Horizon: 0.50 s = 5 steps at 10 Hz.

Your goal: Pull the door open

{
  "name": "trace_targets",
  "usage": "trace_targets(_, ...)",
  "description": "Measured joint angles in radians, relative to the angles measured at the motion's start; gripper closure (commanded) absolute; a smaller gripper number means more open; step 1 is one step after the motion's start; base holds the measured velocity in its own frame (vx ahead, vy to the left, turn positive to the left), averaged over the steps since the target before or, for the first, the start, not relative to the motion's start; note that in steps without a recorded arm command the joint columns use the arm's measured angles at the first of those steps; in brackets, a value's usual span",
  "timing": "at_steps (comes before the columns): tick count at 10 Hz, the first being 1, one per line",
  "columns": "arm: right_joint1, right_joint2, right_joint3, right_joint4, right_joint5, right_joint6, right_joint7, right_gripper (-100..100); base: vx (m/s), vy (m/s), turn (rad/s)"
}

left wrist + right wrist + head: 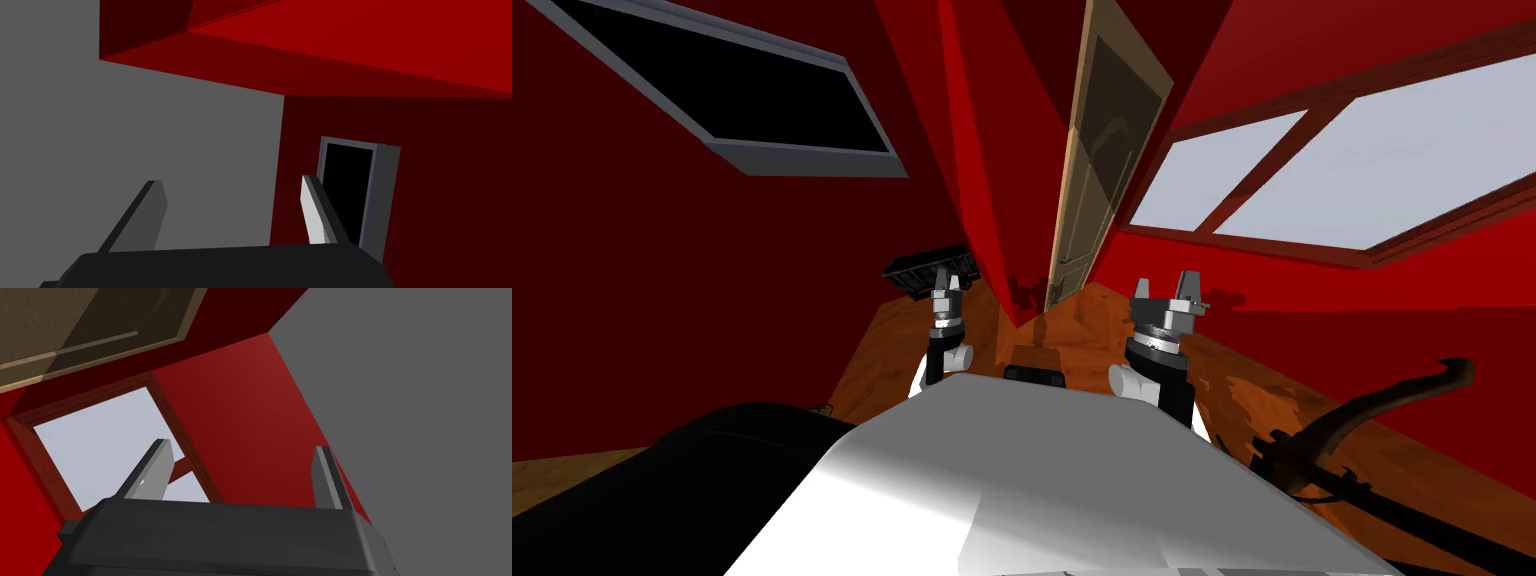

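Note:
A tan wooden door (1102, 160) stands ahead between red walls in the head view, with a small dark handle (1062, 262) low on its left side. A corner of that door (85, 328) also appears in the right wrist view. My left gripper (945, 281) is raised left of the door, well short of it, and its fingers (315, 215) stand open on nothing. My right gripper (1167, 287) is raised right of the door, also short of it. Its fingers (152, 473) are open with nothing between them.
Red walls close in on both sides of a wooden floor (1072, 335). A pale window (1342, 170) is on the right wall, a grey-framed black opening (762, 90) on the left. A dark rack (932, 268) sits by the left wall. A dark curved object (1362, 420) lies low right.

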Motion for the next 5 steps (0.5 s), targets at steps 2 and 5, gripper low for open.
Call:
trace_targets(2,-0.017,-0.024,-0.003,0.05,-0.005,-0.011,-0.008,-100,0.094,-0.099,0.14)
trace_targets(5,-0.041,-0.05,0.008,0.125,-0.004,-0.027,-0.013,-100,0.09,-0.102,0.108)
